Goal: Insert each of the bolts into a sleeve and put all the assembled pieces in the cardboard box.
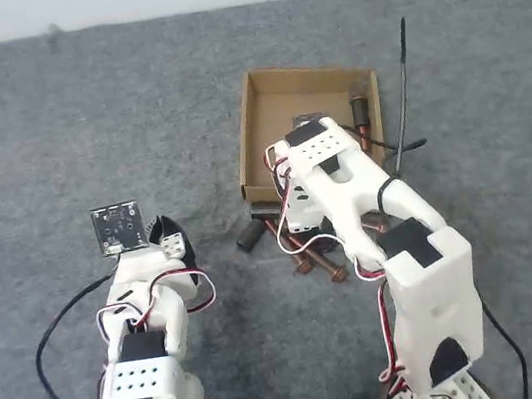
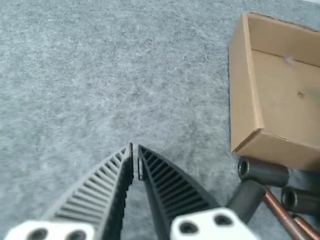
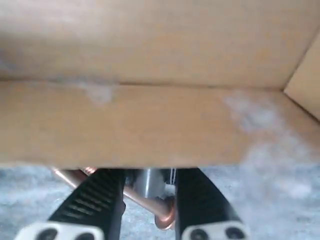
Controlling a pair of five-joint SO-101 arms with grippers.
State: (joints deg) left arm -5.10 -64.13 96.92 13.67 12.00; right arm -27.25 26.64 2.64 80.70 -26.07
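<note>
The cardboard box (image 1: pixel 274 92) stands at the table's middle back, with one copper and black assembled piece (image 1: pixel 362 121) lying along its right wall. Loose black sleeves (image 1: pixel 250 235) and copper bolts (image 1: pixel 323 262) lie in front of the box. My right arm (image 1: pixel 344 182) hangs over the box's front edge. In the right wrist view the right gripper (image 3: pixel 149 176) is low against the box wall (image 3: pixel 150 125), shut on a grey sleeve (image 3: pixel 148 184) with a copper bolt (image 3: pixel 159 212) crossing beneath it. My left gripper (image 2: pixel 135 150) is shut and empty above bare carpet, left of the sleeves (image 2: pixel 263 171).
A thin black cable from the right arm runs by the box's right side. Red and white wires (image 1: pixel 298 240) hang from the right arm over the loose bolts. Grey carpet (image 1: pixel 81 117) covers the table, with open room to the left and back.
</note>
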